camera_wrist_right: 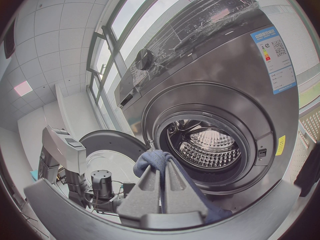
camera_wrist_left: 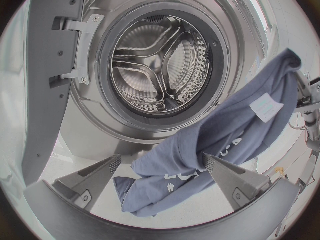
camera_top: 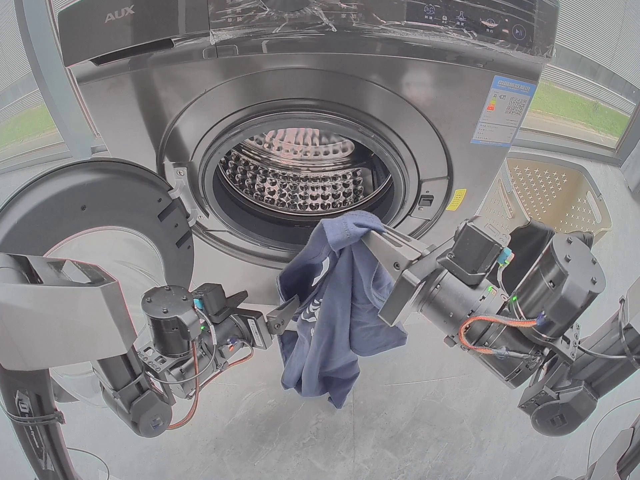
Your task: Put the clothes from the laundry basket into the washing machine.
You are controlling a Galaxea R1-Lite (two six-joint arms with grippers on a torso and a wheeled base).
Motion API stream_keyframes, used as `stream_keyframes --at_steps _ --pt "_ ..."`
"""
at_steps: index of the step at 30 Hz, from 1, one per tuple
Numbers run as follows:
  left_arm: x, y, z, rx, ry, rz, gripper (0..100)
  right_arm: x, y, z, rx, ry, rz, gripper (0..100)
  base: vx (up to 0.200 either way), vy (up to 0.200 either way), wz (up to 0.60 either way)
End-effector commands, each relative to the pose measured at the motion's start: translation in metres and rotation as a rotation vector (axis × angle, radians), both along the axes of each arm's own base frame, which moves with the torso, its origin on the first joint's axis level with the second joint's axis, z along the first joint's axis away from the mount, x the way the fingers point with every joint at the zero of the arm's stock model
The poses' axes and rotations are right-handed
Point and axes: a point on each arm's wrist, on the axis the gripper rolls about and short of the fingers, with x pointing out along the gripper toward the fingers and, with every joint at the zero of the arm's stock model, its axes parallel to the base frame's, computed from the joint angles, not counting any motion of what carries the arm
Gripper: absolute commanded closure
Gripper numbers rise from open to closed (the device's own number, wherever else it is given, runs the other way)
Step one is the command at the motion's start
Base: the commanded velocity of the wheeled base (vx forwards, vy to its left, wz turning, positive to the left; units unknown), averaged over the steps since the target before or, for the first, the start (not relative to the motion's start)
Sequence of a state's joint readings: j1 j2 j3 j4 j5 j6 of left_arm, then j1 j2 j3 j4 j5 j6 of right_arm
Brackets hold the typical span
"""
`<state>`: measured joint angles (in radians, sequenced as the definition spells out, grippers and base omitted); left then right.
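A blue T-shirt (camera_top: pixel 333 308) with white print hangs in front of the washing machine's open drum (camera_top: pixel 300 168), just below the lower rim of the opening. My right gripper (camera_top: pixel 371 235) is shut on the shirt's top fold, and in the right wrist view its fingers (camera_wrist_right: pixel 150 187) pinch the cloth (camera_wrist_right: pixel 153 159). My left gripper (camera_top: pixel 292 307) is open beside the shirt's lower left edge. In the left wrist view the shirt (camera_wrist_left: pixel 216 134) drapes across between its spread fingers (camera_wrist_left: pixel 110 165), touching one of them. The drum (camera_wrist_left: pixel 160 64) holds no clothes.
The round machine door (camera_top: pixel 87 201) stands swung open on the left, above my left arm. A beige perforated laundry basket (camera_top: pixel 567 195) sits to the right of the machine with dark clothing (camera_top: pixel 533 248) in it. Grey tiled floor lies below.
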<state>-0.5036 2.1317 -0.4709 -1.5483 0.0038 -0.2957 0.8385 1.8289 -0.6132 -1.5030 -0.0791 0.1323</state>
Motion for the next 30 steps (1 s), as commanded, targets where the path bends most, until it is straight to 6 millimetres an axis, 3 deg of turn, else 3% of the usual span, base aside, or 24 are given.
stream_keyframes --at_steps 1,6,12,18,24,30 --pt "-0.013 0.005 0.004 0.009 0.014 -0.008 0 0.008 0.0 0.001 0.007 -0.007 -0.019 100 0.0 0.0 0.0" --pt "-0.023 0.009 -0.007 0.038 0.07 -0.014 0 0.01 0.002 0.01 0.033 -0.031 -0.02 100 0.0 0.0 0.0" --pt "-0.02 0.007 -0.017 0.054 0.094 -0.03 0 0.007 0.005 0.009 0.033 -0.03 -0.008 100 0.0 0.0 0.0" --pt "0.003 -0.002 -0.033 0.087 0.07 -0.039 0 0.0 0.009 0.005 0.02 -0.016 0.017 100 0.0 0.0 0.0" --pt "0.03 -0.007 -0.03 0.059 -0.001 -0.007 0 -0.004 0.011 0.004 0.018 -0.014 0.031 100 0.0 0.0 0.0" --pt "0.035 -0.007 -0.027 0.06 -0.026 -0.003 0 -0.007 0.012 0.004 0.015 -0.011 0.042 100 0.0 0.0 0.0"
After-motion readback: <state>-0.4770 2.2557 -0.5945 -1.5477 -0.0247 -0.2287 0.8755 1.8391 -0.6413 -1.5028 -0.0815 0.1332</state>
